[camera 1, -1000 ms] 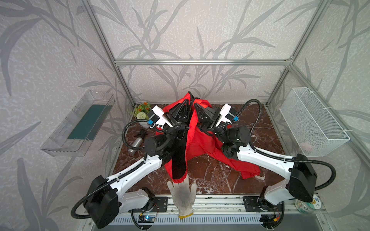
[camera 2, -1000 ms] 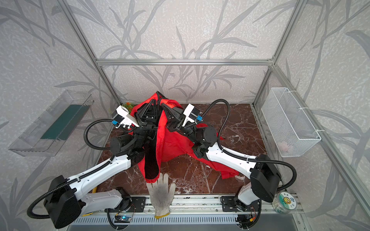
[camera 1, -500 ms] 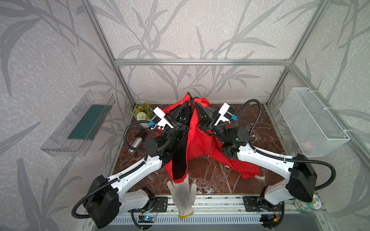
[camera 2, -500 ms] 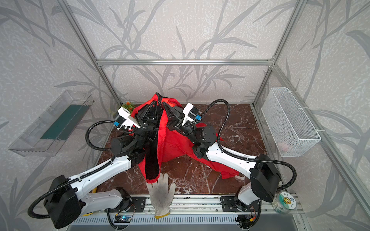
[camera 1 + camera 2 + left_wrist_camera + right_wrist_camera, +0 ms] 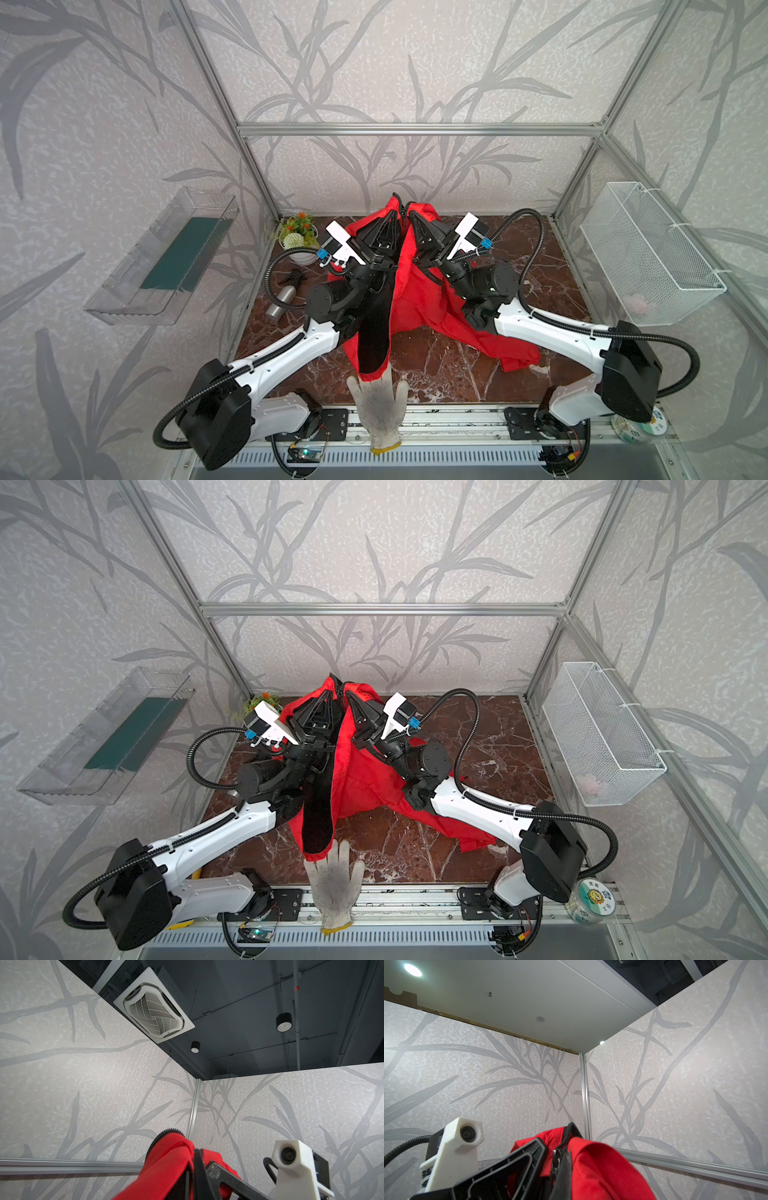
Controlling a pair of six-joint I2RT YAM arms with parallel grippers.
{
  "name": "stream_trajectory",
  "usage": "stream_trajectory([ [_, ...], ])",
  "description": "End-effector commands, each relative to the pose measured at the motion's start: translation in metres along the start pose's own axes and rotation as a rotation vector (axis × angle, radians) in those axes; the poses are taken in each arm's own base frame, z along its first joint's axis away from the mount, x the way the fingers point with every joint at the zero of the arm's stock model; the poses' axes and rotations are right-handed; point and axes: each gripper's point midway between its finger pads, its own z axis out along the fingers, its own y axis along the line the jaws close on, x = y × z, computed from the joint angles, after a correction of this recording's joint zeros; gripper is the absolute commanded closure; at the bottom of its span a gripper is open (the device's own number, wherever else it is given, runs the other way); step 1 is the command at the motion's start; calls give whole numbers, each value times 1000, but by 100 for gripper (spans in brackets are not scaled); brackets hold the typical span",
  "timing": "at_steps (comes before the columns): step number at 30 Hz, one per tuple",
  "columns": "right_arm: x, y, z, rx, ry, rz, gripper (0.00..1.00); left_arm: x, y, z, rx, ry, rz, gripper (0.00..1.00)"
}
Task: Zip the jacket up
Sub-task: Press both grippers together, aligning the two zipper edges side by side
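Jacket [image 5: 419, 299] is hanging in the middle of the booth, pinched at its top edge by both my grippers, with the bottom end trailing down onto the marble table [image 5: 440, 370]; my left gripper [image 5: 392, 217] is clamped shut on the cloth on one side of the front opening, and my right gripper [image 5: 414, 217] is clamped shut on the other side, tips close together; I reckon the point of holding it this high is to let its own weight pull the two front edges straight so the zip teeth [image 5: 569, 1131] can line up; long axis runs up and down, top end at my grippers, bottom end pointing at the front rail and stopping right by a white glove [image 5: 380, 405]; the front looks open, with black lining [image 5: 374, 332] showing on my left side; can't tell for sure where the slider sits
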Motion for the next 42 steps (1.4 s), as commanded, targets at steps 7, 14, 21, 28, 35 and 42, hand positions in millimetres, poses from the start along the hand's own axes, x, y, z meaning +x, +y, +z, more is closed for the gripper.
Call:
stream_trajectory([
  [7,-83,-29,-15,146,-239,-8,100,-26,-1,6,-17,-93,66,100],
  [14,-72,-33,-20,160,-214,24,100,-32,-4,11,-6,-110,77,100],
  [21,-59,-26,-17,124,-194,101,100,-22,-1,10,-9,-89,53,100],
  [28,-61,-21,-18,134,-195,83,100,-27,-3,14,-1,-101,78,100],
  [35,-48,-37,-23,252,-184,131,100,-23,-18,15,82,-80,124,100],
  [42,-45,-25,-19,196,-176,150,100,-5,-15,15,85,-27,195,100],
])
